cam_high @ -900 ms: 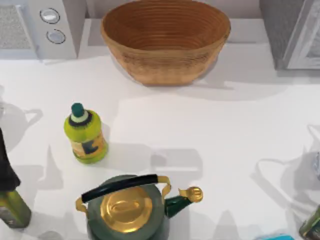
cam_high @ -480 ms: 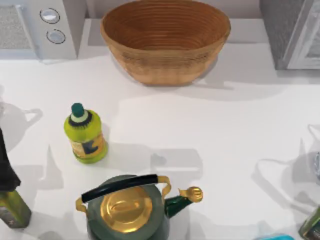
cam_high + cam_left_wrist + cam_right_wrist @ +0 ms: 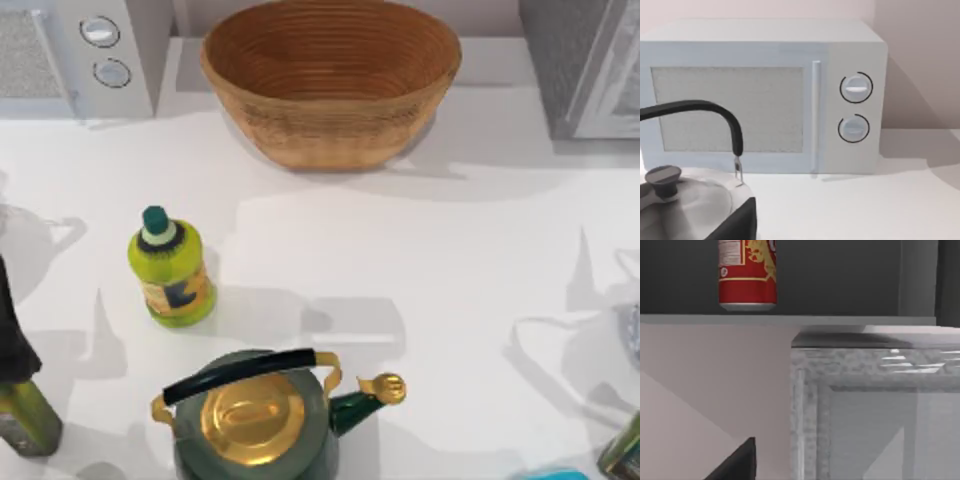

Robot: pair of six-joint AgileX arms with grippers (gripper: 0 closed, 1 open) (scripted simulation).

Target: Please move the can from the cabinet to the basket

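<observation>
The red can [image 3: 747, 275] with a yellowish label stands upright on a pale ledge against the cabinet's dark inside. It is some way ahead of my right gripper [image 3: 737, 462], of which one dark part shows. The cabinet's [image 3: 575, 70] speckled, white-framed door [image 3: 805, 390] is beside and below the can in the right wrist view. The tan wicker basket [image 3: 330, 80] sits empty at the back middle of the table. A dark part of my left gripper [image 3: 737, 225] shows near a silver kettle, facing the microwave.
A white microwave [image 3: 90, 50] stands at the back left. A yellow-green bottle [image 3: 172, 268], a green kettle with a gold lid [image 3: 255, 420] and an olive bottle [image 3: 20, 415] stand at the front left. A silver kettle [image 3: 685, 200] is by the left gripper. More items sit at the right edge [image 3: 625, 450].
No object on the table has moved. The pointed shadow at the table's right has slid toward the back, closer to the cabinet.
</observation>
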